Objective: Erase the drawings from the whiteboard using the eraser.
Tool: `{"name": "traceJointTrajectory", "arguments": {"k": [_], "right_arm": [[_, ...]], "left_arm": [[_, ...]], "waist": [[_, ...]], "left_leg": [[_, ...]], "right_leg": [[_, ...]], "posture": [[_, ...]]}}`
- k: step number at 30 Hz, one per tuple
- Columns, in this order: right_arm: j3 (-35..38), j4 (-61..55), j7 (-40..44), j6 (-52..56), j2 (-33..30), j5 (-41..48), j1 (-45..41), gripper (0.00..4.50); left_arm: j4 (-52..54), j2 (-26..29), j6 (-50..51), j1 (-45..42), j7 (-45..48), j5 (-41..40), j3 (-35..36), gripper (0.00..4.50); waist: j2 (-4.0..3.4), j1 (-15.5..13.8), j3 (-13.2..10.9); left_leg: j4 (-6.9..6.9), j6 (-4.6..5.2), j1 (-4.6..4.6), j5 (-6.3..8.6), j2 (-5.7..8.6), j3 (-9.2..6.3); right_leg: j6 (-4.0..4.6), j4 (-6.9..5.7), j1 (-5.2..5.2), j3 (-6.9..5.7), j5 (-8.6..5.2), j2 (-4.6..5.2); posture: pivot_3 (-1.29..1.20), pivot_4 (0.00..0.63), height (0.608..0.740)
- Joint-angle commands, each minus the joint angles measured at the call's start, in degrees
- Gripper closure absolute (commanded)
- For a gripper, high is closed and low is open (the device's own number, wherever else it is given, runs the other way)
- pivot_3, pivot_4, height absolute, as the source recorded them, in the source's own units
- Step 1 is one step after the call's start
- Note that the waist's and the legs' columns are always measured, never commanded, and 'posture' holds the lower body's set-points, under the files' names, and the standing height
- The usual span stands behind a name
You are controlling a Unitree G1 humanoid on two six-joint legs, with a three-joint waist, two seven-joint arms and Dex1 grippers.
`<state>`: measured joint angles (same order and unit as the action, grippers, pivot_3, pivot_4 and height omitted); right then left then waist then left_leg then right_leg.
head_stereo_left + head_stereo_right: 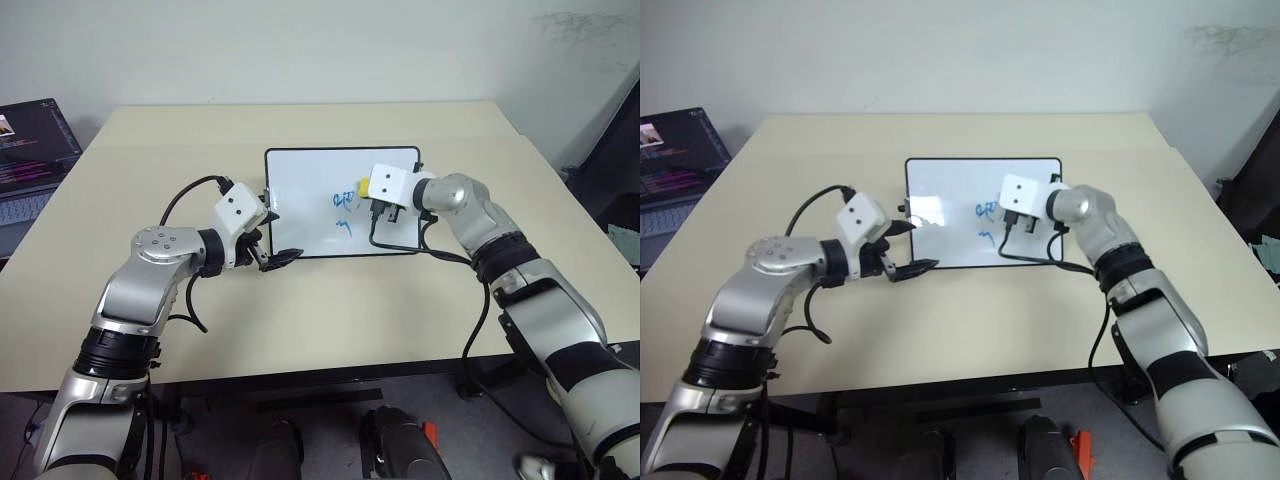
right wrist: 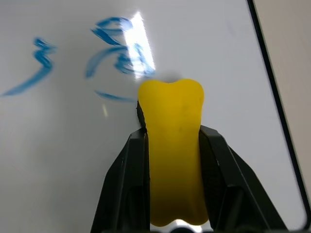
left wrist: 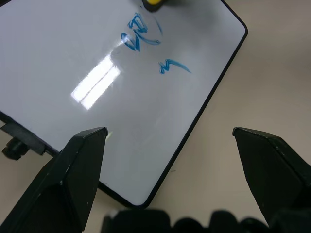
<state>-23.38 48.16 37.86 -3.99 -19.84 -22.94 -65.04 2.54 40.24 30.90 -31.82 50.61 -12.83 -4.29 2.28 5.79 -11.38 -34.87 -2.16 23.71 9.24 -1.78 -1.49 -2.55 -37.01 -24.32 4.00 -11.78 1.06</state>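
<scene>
The whiteboard (image 1: 305, 185) lies flat in the middle of the table, white with a thin black frame. Two blue drawings show on it: a larger smeared scribble (image 1: 343, 201) and a small zigzag (image 1: 346, 228) nearer to me. My right gripper (image 1: 366, 195) is shut on the yellow eraser (image 2: 175, 145). The eraser's tip sits low over the board, just right of the larger scribble (image 2: 116, 48). My left gripper (image 1: 275, 240) is open at the board's near left corner, one finger over the board edge and the other (image 3: 272, 165) over the table, with nothing between them.
A laptop (image 1: 30, 150) stands open off the table's left side. The beige table (image 1: 330, 320) has bare room in front of and behind the board. A black cable (image 1: 400, 245) from my right wrist loops over the board's near right corner.
</scene>
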Motion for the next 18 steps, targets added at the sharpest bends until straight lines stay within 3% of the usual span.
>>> {"name": "traceJointTrajectory", "arguments": {"k": [1,11,18], "right_arm": [[-1.5,-3.4,3.9,2.1,-0.1,-0.7,3.0,3.50],[-2.1,-9.6,9.2,4.6,-1.1,-1.0,6.5,3.50],[0.1,-3.6,1.9,4.7,-0.5,-1.9,1.3,3.50]], "left_arm": [[2.1,0.1,-0.3,-1.0,-0.3,-0.2,1.0,0.00],[1.7,-0.1,-0.7,-1.4,-0.3,0.0,0.7,0.00],[1.7,-0.4,-0.6,-1.4,-0.3,0.1,0.6,0.00]], "waist": [[0.00,0.0,0.0],[0.00,-0.1,0.0],[0.00,0.0,0.0]], "left_leg": [[0.02,0.00,0.00,0.00,0.00,-0.01],[0.01,-0.01,0.02,0.01,0.01,-0.01],[0.01,-0.01,0.02,0.01,0.01,0.00]], "right_leg": [[0.00,-0.01,0.00,-0.01,0.00,-0.01],[0.01,0.06,0.01,0.00,-0.01,0.00],[0.01,0.07,-0.01,0.00,-0.01,0.01]], "posture": [[0.00,0.150,0.740],[0.00,0.150,0.740],[0.00,0.150,0.740]]}}
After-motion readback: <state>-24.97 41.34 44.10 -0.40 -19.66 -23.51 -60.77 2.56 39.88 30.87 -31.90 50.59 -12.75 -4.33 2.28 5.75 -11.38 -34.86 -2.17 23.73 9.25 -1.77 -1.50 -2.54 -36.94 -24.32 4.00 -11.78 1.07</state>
